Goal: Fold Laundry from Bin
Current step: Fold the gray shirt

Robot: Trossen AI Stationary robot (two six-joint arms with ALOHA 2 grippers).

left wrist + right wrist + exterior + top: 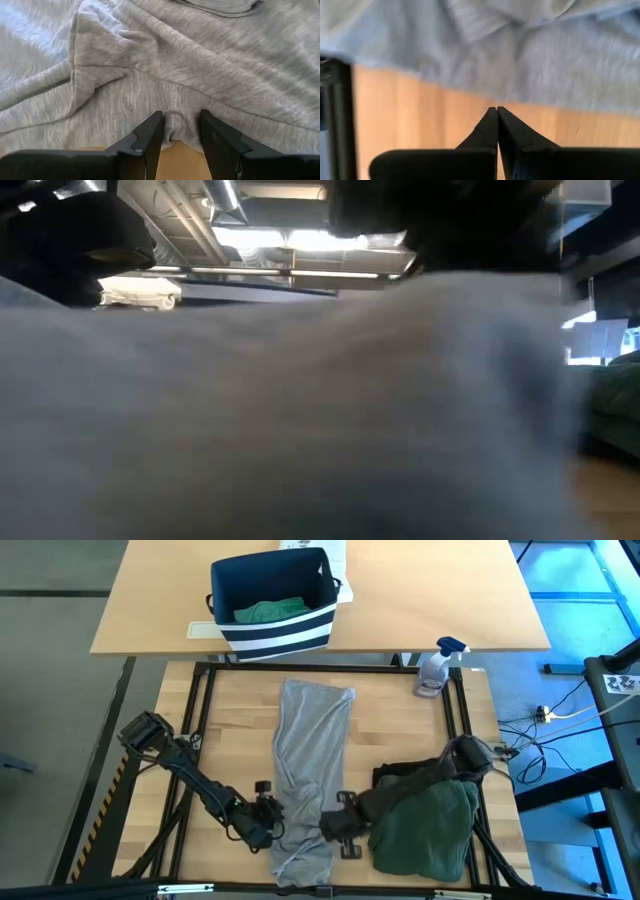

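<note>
We find the light grey garment point(305, 775) laid lengthwise down the middle of the work table point(400, 730), its lower end reaching the table's near edge. The left gripper point(180, 131) sits at that end's left border with its fingers partly apart, a small pucker of grey hem between them; we judge this a pinch on the garment. The right gripper point(497, 125) rests over bare wood just beside the cloth's right border, fingers pressed together on nothing.

A dark green garment point(425, 825) lies heaped near the table's near right corner. The bin point(272, 602) stands on the farther table, teal-green cloth point(268, 611) still inside.

Handling: the grey knit looks soft, light and limp (it creases wherever it is bunched), so it should drag and sag rather than hold shape. We would take it at the hem corners, both sides together.

No brand, label or legible writing is discernible; the spray bottle point(437, 668) at the far right edge shows none.
</note>
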